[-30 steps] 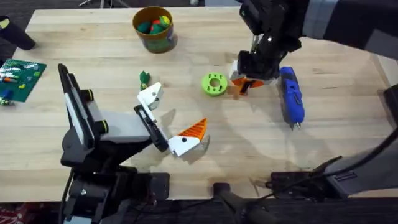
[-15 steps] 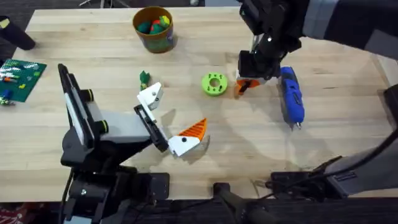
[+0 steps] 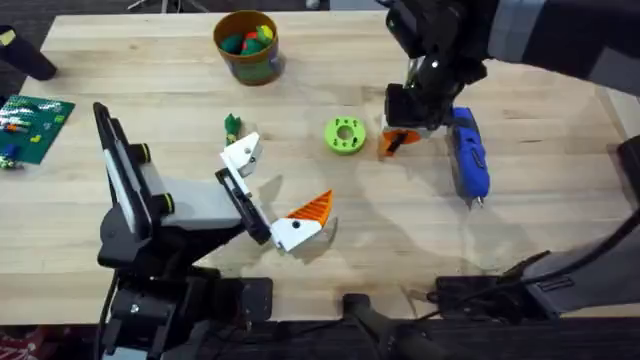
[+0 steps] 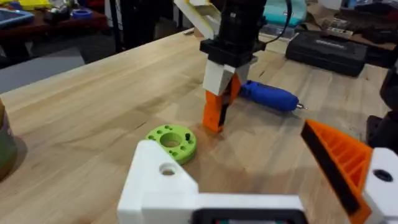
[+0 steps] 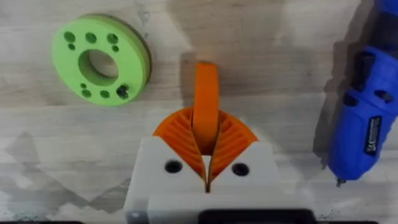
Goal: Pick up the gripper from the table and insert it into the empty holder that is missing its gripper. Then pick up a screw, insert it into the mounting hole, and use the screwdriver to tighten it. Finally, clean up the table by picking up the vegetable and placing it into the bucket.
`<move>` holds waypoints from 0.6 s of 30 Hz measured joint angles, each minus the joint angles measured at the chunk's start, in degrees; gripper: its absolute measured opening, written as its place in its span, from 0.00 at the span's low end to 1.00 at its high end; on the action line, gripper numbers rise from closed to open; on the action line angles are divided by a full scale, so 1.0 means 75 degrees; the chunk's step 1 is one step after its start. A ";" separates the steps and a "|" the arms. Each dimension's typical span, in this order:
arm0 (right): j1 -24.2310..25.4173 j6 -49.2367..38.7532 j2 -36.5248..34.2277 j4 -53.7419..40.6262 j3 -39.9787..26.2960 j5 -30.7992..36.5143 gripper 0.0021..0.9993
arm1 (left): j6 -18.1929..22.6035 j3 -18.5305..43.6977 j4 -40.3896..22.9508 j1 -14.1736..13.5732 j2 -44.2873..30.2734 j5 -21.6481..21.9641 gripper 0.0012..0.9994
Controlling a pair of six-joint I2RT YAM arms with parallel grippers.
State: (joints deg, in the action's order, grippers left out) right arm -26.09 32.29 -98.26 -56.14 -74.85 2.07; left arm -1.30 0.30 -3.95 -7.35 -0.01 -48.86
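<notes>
My right gripper (image 3: 402, 130) is shut on the gripper (image 3: 391, 143), a small orange ribbed wedge, held upright between its orange pads (image 5: 231, 140) with the low end at the table. The same orange wedge (image 4: 215, 112) hangs under that right gripper (image 4: 221, 87) in the left wrist view. The blue screwdriver (image 3: 467, 155) lies just right of it. My left gripper (image 3: 271, 192) is held open above the table: one finger ends in the bare white holder (image 3: 243, 155), with the mounting hole (image 4: 166, 168) in its face, and the other carries an orange pad (image 3: 313, 207). The green vegetable (image 3: 232, 126) lies beside the holder. The bucket (image 3: 247, 45) stands at the back.
A lime-green disc (image 3: 345, 135) with holes lies just left of the held wedge. A green board (image 3: 35, 125) with small parts sits at the far left edge. Bare wood stretches in front of the screwdriver.
My right gripper has closed on the orange wedge. The left arm has not moved.
</notes>
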 joint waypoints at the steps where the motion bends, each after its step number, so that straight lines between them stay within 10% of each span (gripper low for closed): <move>1: 0.0000 0.0000 0.0037 -0.0087 -0.0006 0.0003 0.02 | 0.0000 0.0000 0.0000 0.0000 0.0000 0.0000 0.99; 18: 0.0000 -0.0320 0.1767 -0.0625 -0.0629 -0.0425 0.02 | 0.0000 0.0000 0.0000 0.0000 0.0000 0.0000 0.99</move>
State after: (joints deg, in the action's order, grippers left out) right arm -26.09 29.89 -85.01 -60.82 -79.57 -1.12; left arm -1.30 0.30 -3.95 -7.35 -0.01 -48.86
